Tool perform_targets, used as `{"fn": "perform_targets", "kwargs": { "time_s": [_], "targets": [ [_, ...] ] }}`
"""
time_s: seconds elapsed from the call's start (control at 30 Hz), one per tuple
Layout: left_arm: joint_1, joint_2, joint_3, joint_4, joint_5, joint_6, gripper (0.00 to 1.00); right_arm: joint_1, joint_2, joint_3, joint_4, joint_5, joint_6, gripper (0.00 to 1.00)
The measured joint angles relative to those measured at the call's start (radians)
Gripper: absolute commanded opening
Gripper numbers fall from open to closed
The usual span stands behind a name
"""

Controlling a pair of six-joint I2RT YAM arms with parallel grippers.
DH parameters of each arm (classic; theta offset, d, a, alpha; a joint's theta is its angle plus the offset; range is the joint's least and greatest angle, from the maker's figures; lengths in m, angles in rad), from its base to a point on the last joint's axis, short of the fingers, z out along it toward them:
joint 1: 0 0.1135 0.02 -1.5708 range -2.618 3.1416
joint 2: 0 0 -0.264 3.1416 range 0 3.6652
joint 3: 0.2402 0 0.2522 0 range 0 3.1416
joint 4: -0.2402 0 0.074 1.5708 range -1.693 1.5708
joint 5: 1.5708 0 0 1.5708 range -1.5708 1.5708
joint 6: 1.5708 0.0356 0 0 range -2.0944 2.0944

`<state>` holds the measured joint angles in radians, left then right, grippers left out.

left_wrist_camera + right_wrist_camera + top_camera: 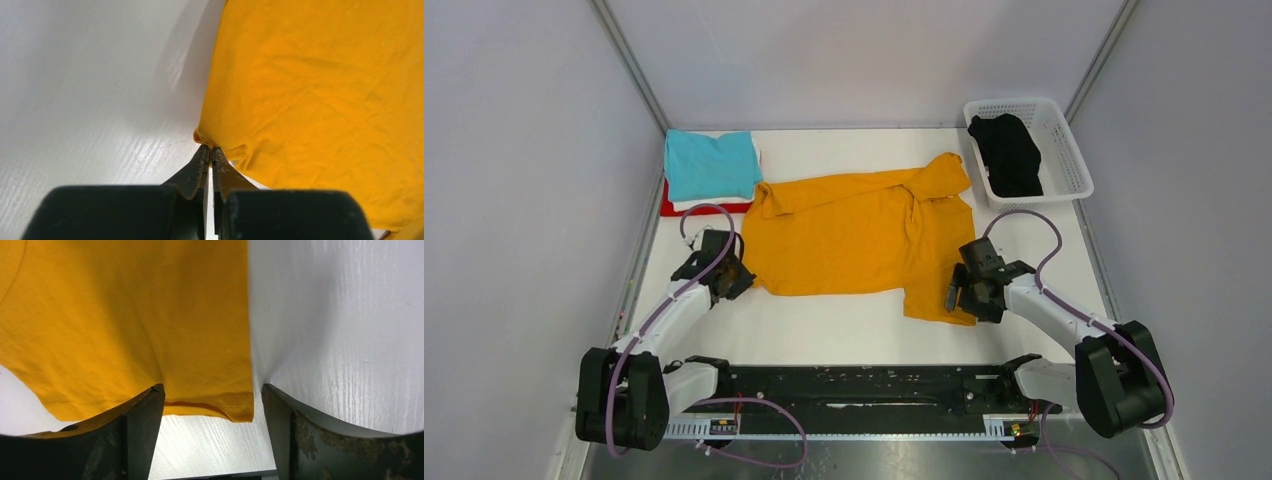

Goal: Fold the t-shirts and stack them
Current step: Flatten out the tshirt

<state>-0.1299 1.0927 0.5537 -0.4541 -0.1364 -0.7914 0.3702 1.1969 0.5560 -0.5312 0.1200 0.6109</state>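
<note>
White desk [844, 330] is being covered mid-frame by the orange t-shirt [854, 235]. Its lower-left corner is being pinched by the closed left tool [210, 152]. Its lower-right hem is being straddled by the right tool [212, 395], jaws wide apart. The teal t-shirt [711, 165] is being kept upper left, and the black t-shirt [1006, 155] in the upper-right basket [1069, 160].

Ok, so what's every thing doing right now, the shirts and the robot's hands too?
orange t-shirt, spread on the table, far side folded over.
left gripper, shut on the orange t-shirt's corner.
right gripper, open, either side of its hem corner.
teal t-shirt, folded, top of the pile.
red t-shirt, underneath the teal one.
black t-shirt, crumpled in the basket.
basket, upright.
</note>
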Motion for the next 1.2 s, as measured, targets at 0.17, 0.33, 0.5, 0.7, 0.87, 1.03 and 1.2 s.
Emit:
{"fn": "perform_targets", "kwargs": {
  "time_s": [0.17, 0.33, 0.5, 0.7, 0.87, 1.03, 1.2],
  "targets": [
    [0.000, 0.044, 0.002, -0.016, 0.026, 0.000, 0.00, 0.000, 0.023, 0.009, 0.023, 0.002, -0.004, 0.56],
    [0.000, 0.048, 0.005, -0.034, 0.024, -0.001, 0.00, 0.000, 0.031, 0.011, 0.036, -0.006, -0.005, 0.46],
    [0.000, 0.030, 0.008, -0.058, 0.008, -0.006, 0.00, 0.000, 0.037, 0.011, 0.041, -0.018, -0.009, 0.18],
    [0.000, -0.016, 0.010, -0.084, -0.010, -0.020, 0.00, 0.001, 0.044, 0.014, 0.043, -0.033, -0.018, 0.00],
    [-0.001, -0.104, 0.055, -0.124, -0.014, -0.027, 0.00, 0.002, -0.053, 0.047, 0.005, -0.006, -0.026, 0.00],
    [-0.005, -0.191, 0.185, -0.138, -0.014, -0.029, 0.00, 0.003, -0.278, 0.159, 0.005, 0.078, -0.031, 0.00],
    [-0.014, -0.249, 0.354, -0.149, -0.017, -0.030, 0.00, 0.003, -0.465, 0.331, 0.017, 0.195, -0.065, 0.00]
  ]
}}
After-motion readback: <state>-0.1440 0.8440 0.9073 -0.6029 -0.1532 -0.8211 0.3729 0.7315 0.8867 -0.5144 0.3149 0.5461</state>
